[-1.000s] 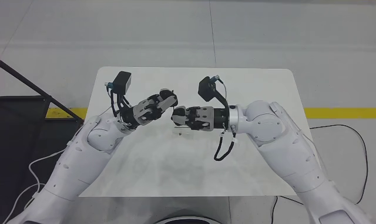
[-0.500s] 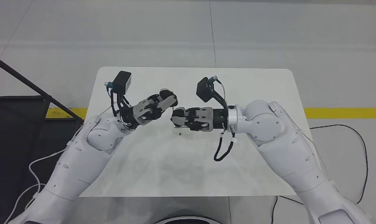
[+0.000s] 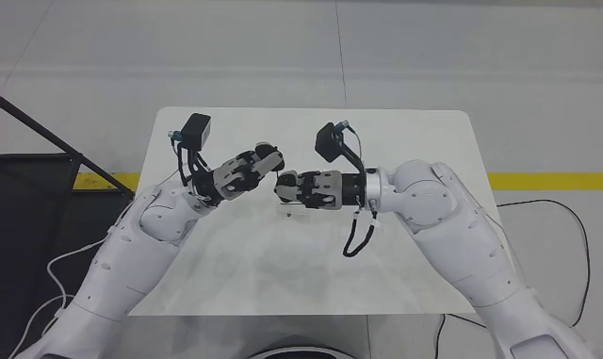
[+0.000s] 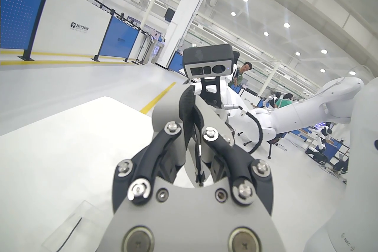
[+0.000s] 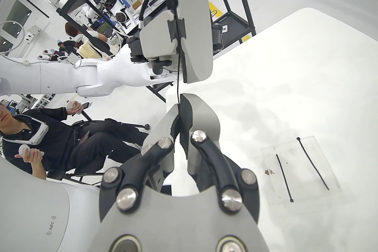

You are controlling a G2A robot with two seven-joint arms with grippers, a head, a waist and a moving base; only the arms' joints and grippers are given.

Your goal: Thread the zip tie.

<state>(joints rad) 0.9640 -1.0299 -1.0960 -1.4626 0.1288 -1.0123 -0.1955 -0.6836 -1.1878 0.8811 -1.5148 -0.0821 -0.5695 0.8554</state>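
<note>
Top view: the left pincer [image 3: 268,159] and the right pincer [image 3: 282,184] meet tip to tip above the middle of the table [image 3: 424,142].

Left wrist view: the left pincer's jaws are drawn narrow, clamping a thin black zip tie [image 4: 198,158] between the pads.

Right wrist view: the right pincer is pinched tight on the same tie, which runs straight across to the left pincer. Two spare ties [image 5: 313,164] lie in a clear tray [image 5: 298,173] on the table.
</note>
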